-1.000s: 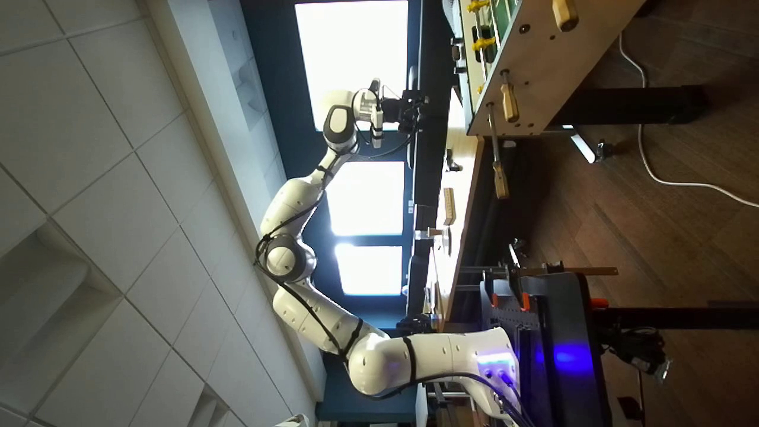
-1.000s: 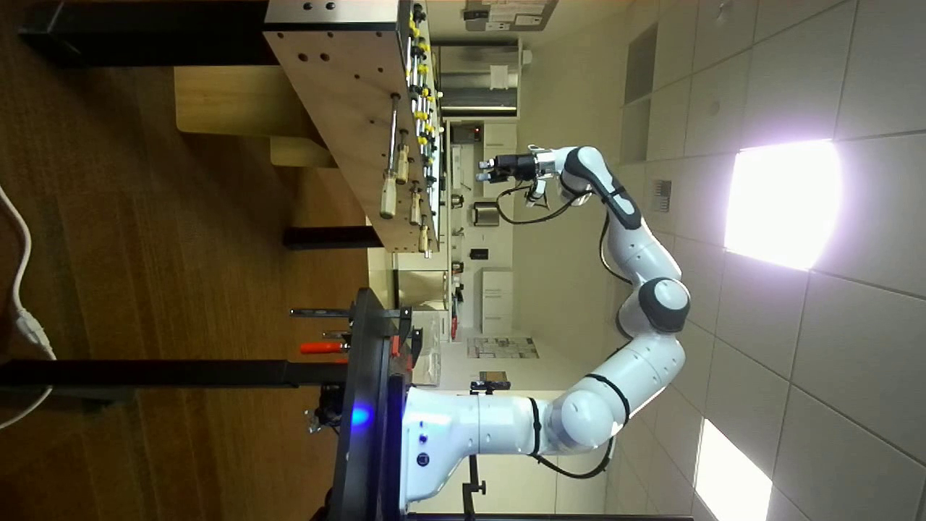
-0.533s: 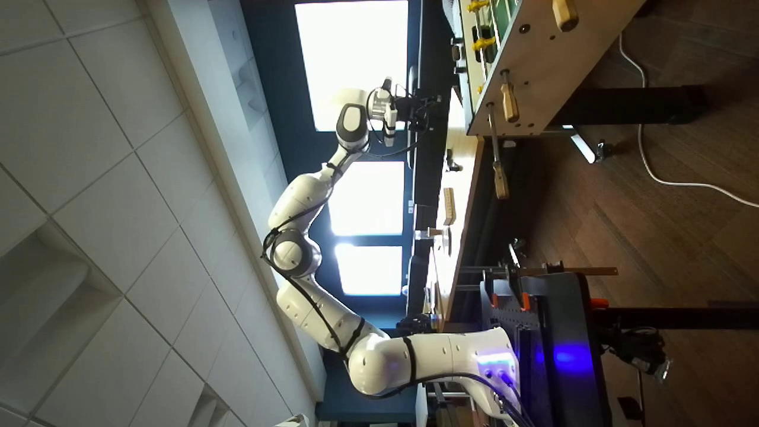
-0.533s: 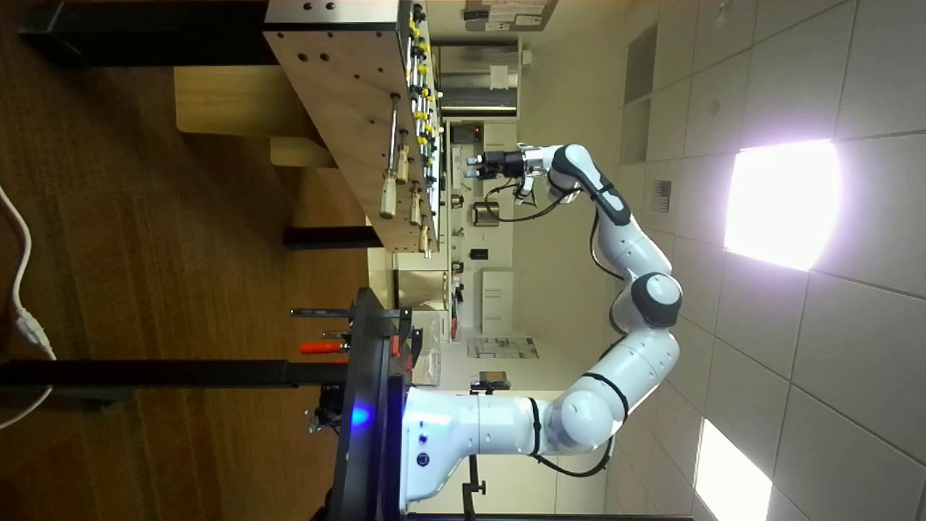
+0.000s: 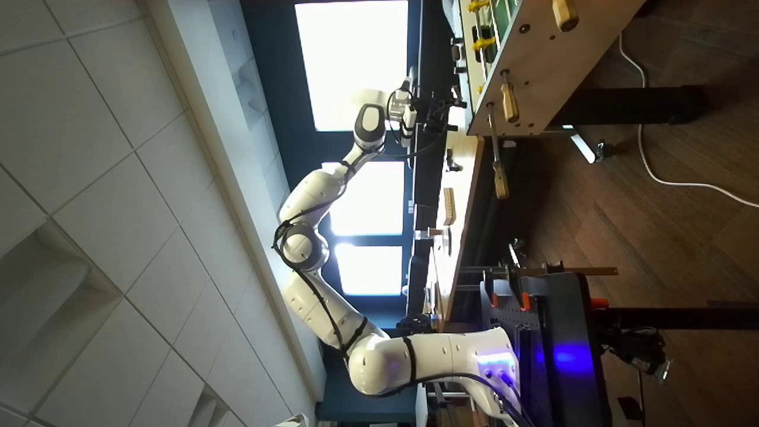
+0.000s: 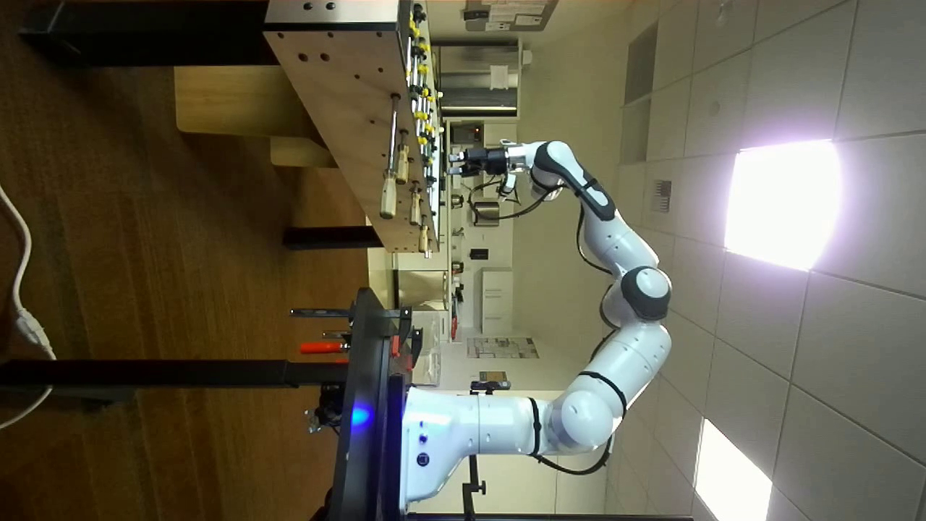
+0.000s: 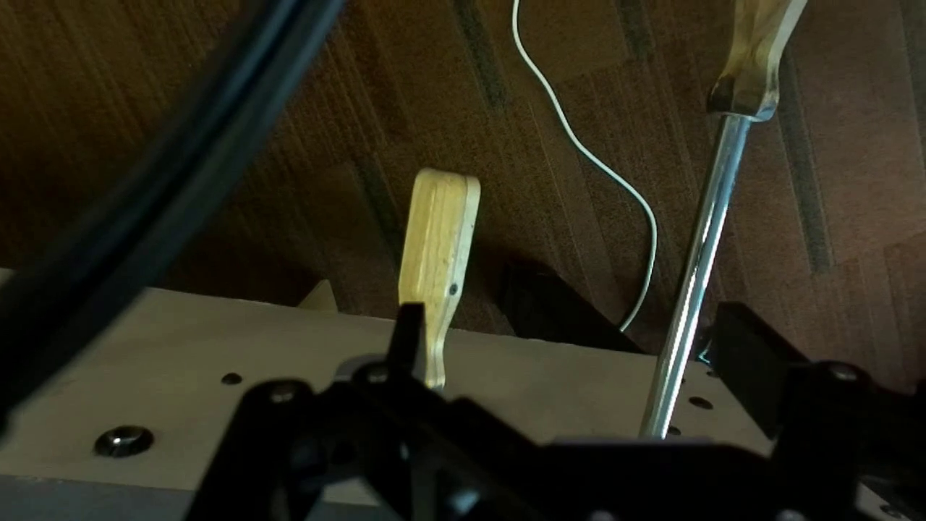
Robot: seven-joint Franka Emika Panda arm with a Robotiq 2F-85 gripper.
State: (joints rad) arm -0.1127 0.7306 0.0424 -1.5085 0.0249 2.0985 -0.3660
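Window [image 5: 359, 47] blown white at twelve o'clock, ceiling light [image 6: 783, 204] glaring near three, each in an exterior view, wrist view dim, cable [image 7: 202, 145] blurred toward ten, gripper [image 7: 573, 318] unfocused near five

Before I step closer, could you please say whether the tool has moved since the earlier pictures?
Yes, in both exterior views the tool has come down toward the foosball table.

White cable [image 5: 682, 184] curving across brown floor [image 5: 682, 249]. Two ceiling lights [image 6: 785, 204] lit. White cabinets [image 6: 498, 302] on far wall [image 6: 546, 282].
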